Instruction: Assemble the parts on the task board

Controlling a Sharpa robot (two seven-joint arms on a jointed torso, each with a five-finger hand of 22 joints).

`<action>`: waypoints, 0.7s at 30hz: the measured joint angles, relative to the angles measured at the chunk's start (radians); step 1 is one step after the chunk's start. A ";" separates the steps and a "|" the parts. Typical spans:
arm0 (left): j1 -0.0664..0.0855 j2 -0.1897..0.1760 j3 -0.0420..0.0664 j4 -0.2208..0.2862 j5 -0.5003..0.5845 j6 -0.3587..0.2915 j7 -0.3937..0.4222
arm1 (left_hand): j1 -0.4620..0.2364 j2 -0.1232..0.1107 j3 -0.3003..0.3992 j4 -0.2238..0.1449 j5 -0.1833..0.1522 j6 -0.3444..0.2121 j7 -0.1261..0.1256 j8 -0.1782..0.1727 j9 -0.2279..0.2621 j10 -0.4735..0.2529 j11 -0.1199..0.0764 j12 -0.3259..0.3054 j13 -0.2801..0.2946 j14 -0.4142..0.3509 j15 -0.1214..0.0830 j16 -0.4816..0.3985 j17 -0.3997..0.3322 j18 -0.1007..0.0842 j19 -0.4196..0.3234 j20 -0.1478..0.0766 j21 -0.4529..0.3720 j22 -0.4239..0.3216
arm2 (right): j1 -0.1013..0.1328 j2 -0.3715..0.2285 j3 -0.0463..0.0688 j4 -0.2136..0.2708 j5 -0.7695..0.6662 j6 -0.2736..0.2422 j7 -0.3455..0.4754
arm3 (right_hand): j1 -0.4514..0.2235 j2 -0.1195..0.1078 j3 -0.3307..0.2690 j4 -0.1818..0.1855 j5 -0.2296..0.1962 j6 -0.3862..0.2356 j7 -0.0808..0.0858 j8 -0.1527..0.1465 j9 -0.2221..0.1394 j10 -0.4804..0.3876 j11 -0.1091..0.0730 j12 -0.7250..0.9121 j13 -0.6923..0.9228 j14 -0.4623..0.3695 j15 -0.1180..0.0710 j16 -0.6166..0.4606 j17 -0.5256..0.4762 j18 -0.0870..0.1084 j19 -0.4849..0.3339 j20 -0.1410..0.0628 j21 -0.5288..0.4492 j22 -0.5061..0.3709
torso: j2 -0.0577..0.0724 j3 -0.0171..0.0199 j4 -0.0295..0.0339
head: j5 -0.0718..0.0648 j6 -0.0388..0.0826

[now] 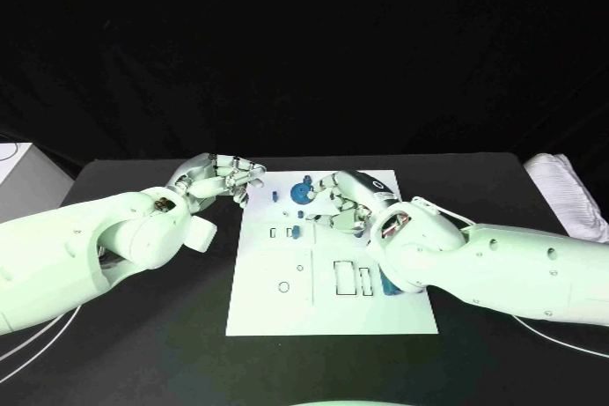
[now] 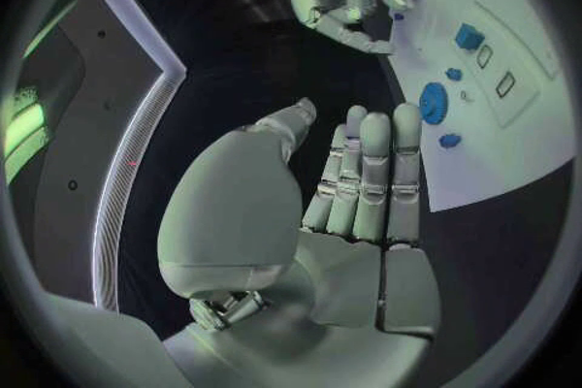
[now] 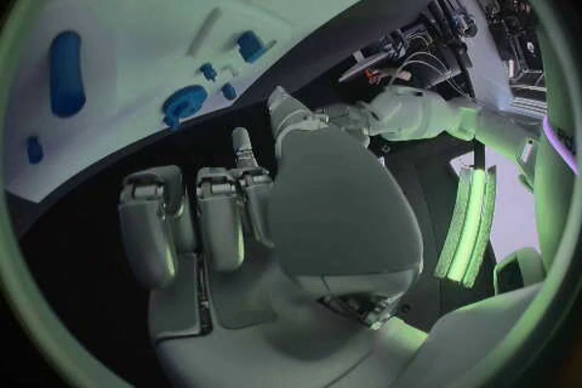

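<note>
The right hand (image 1: 345,199) hovers over the far half of the task board (image 1: 273,309), at about one o'clock from the board's middle in the head view. Its own wrist view shows the fingers (image 3: 221,213) curled in toward the palm with nothing between them. Just beyond it, at about ten o'clock from the hand, a round blue disc part (image 1: 301,193) sits on the board, with a small blue piece (image 1: 304,178) past it near the far edge.

The left hand (image 1: 226,177) hangs at the board's far-left corner, roughly ten o'clock from centre, just off the white plate. In its wrist view the fingers (image 2: 370,170) lie straight and pressed side by side, thumb apart, holding nothing.

Other parts lie further out. A small blue block (image 1: 295,232) stands among the small slots at the board's centre. A long blue piece (image 1: 385,284) lies at the right edge near four o'clock, partly hidden by the right forearm. The rectangular slots (image 1: 344,277) beside it look unfilled, as does the oval hole (image 1: 283,287) at seven o'clock.

By my judgement the assembly is at an early to middle stage: a few parts seem seated, several openings wait, and neither hand carries a part.
</note>
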 measured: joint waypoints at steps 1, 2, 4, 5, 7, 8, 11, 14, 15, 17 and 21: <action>0.004 0.011 0.000 -0.014 -0.038 0.009 -0.031 | -0.006 0.004 -0.013 0.013 0.000 -0.004 -0.018 0.048 0.030 -0.034 -0.011 0.112 0.079 0.055 -0.011 0.073 0.101 -0.010 0.039 -0.008 0.046 0.061 | 0.008 -0.020 0.001 0.008 0.031 -0.003 0.035 | 0.009 -0.001 0.007 -0.003 0.013 0.001 0.000 0.000 -0.002 0.000 0.000 -0.002 0.000 0.000 0.000 -0.001 0.000 0.000 0.000 0.000 0.000 0.000 | -0.003 0.0005 -0.0012 | 0.003 -0.002; 0.008 0.020 -0.001 -0.025 -0.069 0.018 -0.056 | -0.019 0.005 -0.022 0.025 0.001 -0.009 -0.022 0.078 0.049 -0.054 -0.014 0.183 0.127 0.086 -0.015 0.111 0.160 -0.018 0.060 -0.012 0.071 0.095 | 0.014 -0.035 0.001 0.015 0.057 -0.004 0.060 | 0.010 0.001 0.009 -0.001 0.019 0.007 0.001 0.000 -0.002 0.000 0.000 -0.002 0.000 0.000 0.000 -0.004 0.000 0.000 0.000 0.000 0.000 0.000 | -0.006 0.0011 -0.0020 | 0.005 -0.003; 0.021 0.042 -0.001 -0.049 -0.137 0.039 -0.109 | -0.030 0.009 -0.029 0.055 0.000 -0.018 -0.032 0.137 0.087 -0.083 -0.022 0.299 0.204 0.142 -0.021 0.170 0.260 -0.024 0.101 -0.018 0.115 0.160 | 0.026 -0.066 0.001 0.027 0.109 -0.005 0.106 | 0.011 0.001 0.009 -0.001 0.026 0.010 -0.003 0.003 -0.002 0.000 0.000 -0.002 0.000 0.000 0.000 -0.004 0.000 0.000 0.000 0.000 0.000 0.000 | -0.013 0.0022 -0.0041 | 0.008 -0.006; 0.030 0.056 -0.001 -0.063 -0.182 0.053 -0.144 | -0.039 0.011 -0.034 0.078 0.000 -0.021 -0.034 0.169 0.110 -0.091 -0.030 0.352 0.239 0.177 -0.027 0.202 0.320 -0.032 0.131 -0.022 0.140 0.200 | 0.033 -0.084 0.001 0.032 0.143 -0.005 0.133 | 0.011 0.001 0.011 -0.003 0.028 0.010 -0.003 0.006 -0.002 0.000 0.000 -0.002 0.000 0.000 0.000 -0.004 0.000 0.000 0.000 0.000 0.000 0.000 | -0.016 0.0029 -0.0052 | 0.010 -0.007; 0.040 0.079 0.000 -0.083 -0.248 0.075 -0.195 | -0.039 0.011 -0.035 0.106 0.000 -0.031 -0.044 0.218 0.148 -0.106 -0.039 0.418 0.281 0.216 -0.034 0.236 0.388 -0.040 0.165 -0.029 0.170 0.249 | 0.043 -0.110 0.001 0.038 0.192 -0.005 0.167 | 0.011 0.001 0.015 -0.001 0.036 0.011 -0.002 0.006 -0.002 0.000 0.000 -0.002 0.000 0.000 0.000 -0.004 0.000 0.000 0.000 0.000 0.000 0.000 | -0.021 0.0041 -0.0070 | 0.014 -0.009; 0.045 0.092 0.000 -0.095 -0.281 0.088 -0.222 | -0.039 0.011 -0.037 0.112 0.000 -0.032 -0.046 0.237 0.162 -0.107 -0.039 0.439 0.294 0.231 -0.037 0.249 0.416 -0.040 0.180 -0.031 0.182 0.270 | 0.047 -0.123 0.001 0.039 0.217 -0.004 0.181 | 0.011 0.001 0.016 0.001 0.041 0.013 0.000 0.006 -0.003 0.000 0.000 -0.002 0.000 0.000 0.000 -0.004 0.000 0.000 0.000 0.000 0.000 0.000 | -0.025 0.0048 -0.0083 | 0.017 -0.011; 0.061 0.131 -0.005 -0.126 -0.374 0.126 -0.305 | -0.048 0.020 -0.038 0.118 0.000 -0.041 -0.055 0.271 0.192 -0.112 -0.044 0.475 0.316 0.253 -0.044 0.270 0.461 -0.051 0.201 -0.039 0.203 0.305 | 0.058 -0.156 0.002 0.038 0.287 -0.002 0.218 | 0.011 0.001 0.016 0.001 0.049 0.014 0.001 0.006 -0.003 0.000 0.000 -0.002 0.000 0.000 0.000 -0.004 0.000 0.000 0.000 0.000 0.000 0.000 | -0.034 0.0066 -0.0113 | 0.022 -0.016; 0.072 0.171 -0.011 -0.155 -0.455 0.165 -0.384 | -0.067 0.018 -0.041 0.121 0.000 -0.044 -0.057 0.286 0.208 -0.112 -0.044 0.490 0.325 0.260 -0.043 0.274 0.479 -0.055 0.206 -0.037 0.208 0.316 | 0.063 -0.179 0.002 0.027 0.349 -0.001 0.242 | 0.015 -0.002 0.021 0.005 0.055 0.014 0.001 0.006 -0.005 0.000 0.000 -0.002 0.000 0.000 0.000 -0.004 0.000 0.000 0.000 0.000 0.000 0.000 | -0.041 0.0079 -0.0133 | 0.027 -0.022; 0.074 0.182 -0.013 -0.163 -0.476 0.176 -0.406 | -0.072 0.022 -0.041 0.121 0.000 -0.045 -0.058 0.289 0.211 -0.112 -0.044 0.493 0.327 0.261 -0.045 0.274 0.481 -0.055 0.208 -0.039 0.209 0.318 | 0.065 -0.184 0.002 0.022 0.365 -0.001 0.247 | 0.015 -0.002 0.021 0.004 0.057 0.014 0.001 0.006 -0.005 0.000 0.000 -0.002 0.000 0.000 0.000 -0.004 0.000 0.000 0.000 0.000 0.000 0.000 | -0.043 0.0085 -0.0138 | 0.029 -0.024; 0.080 0.209 -0.019 -0.183 -0.520 0.204 -0.456 | -0.089 0.022 -0.045 0.126 0.000 -0.049 -0.058 0.294 0.218 -0.116 -0.048 0.498 0.329 0.261 -0.045 0.274 0.482 -0.055 0.209 -0.040 0.209 0.321 | 0.066 -0.194 0.002 0.012 0.398 -0.001 0.256 | 0.015 -0.002 0.023 0.002 0.057 0.014 0.001 0.006 -0.005 0.000 0.000 -0.002 0.000 0.000 0.000 -0.004 0.000 0.000 0.000 0.000 0.000 0.000 | -0.047 0.0091 -0.0141 | 0.032 -0.028; 0.090 0.252 -0.029 -0.216 -0.591 0.259 -0.540 | -0.113 0.024 -0.053 0.126 0.000 -0.060 -0.056 0.305 0.229 -0.126 -0.045 0.506 0.333 0.261 -0.045 0.274 0.483 -0.055 0.209 -0.040 0.212 0.321 | 0.069 -0.205 0.002 -0.001 0.443 0.000 0.266 | 0.015 -0.002 0.023 0.002 0.061 0.014 0.001 0.006 -0.006 0.000 0.000 -0.002 0.000 0.000 0.000 -0.004 0.000 0.000 0.000 0.000 0.000 0.000 | -0.052 0.0098 -0.0142 | 0.036 -0.035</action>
